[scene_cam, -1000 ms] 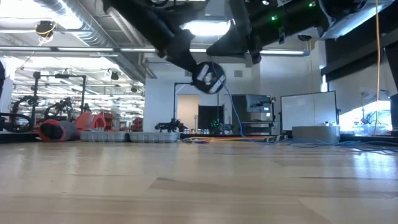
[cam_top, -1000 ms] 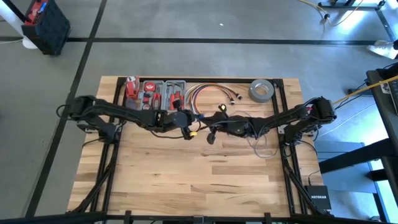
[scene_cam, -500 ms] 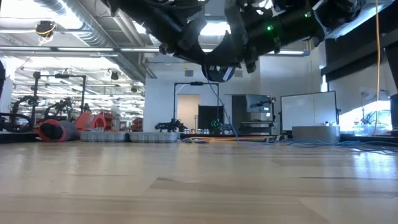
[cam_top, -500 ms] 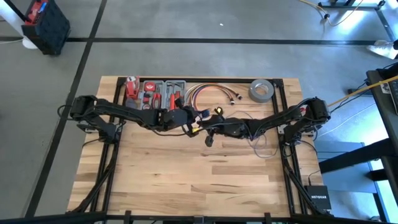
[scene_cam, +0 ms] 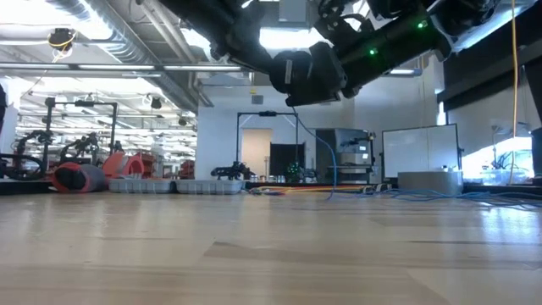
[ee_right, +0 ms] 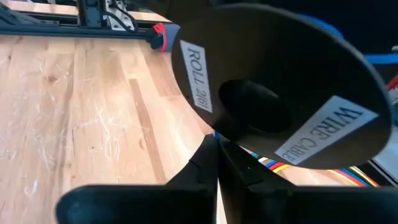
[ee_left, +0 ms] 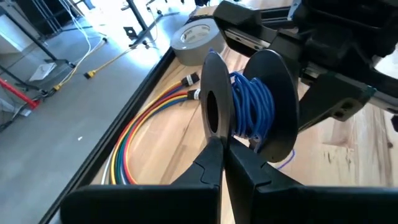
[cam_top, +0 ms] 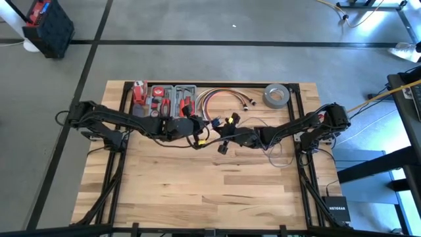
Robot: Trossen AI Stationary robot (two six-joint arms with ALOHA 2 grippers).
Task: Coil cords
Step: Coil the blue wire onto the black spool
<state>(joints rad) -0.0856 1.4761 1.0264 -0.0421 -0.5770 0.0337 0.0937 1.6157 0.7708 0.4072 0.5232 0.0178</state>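
Left gripper (ee_left: 222, 146) closed on rim of one flange of black spool (ee_left: 249, 102) wound with blue wire (ee_left: 252, 106); right gripper (ee_right: 216, 144) closed on rim of opposite flange. Spool held in air above table (cam_top: 197, 191), mid-width, nearer far edge. Wire hangs down from spool to table. Versus a second ago: left gripper higher, right gripper lower, spool turned from face-on to edge-on in low view (scene_cam: 301, 76). Colored cable bundle (cam_top: 220, 99), tape roll (cam_top: 277, 96), tool tray (cam_top: 164, 99) along far edge, unchanged.

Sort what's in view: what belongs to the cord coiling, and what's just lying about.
Job in hand: spool of blue wire; loose thin wire on the table.
Lying about: grey tape roll; coloured cable bundle; tool tray.
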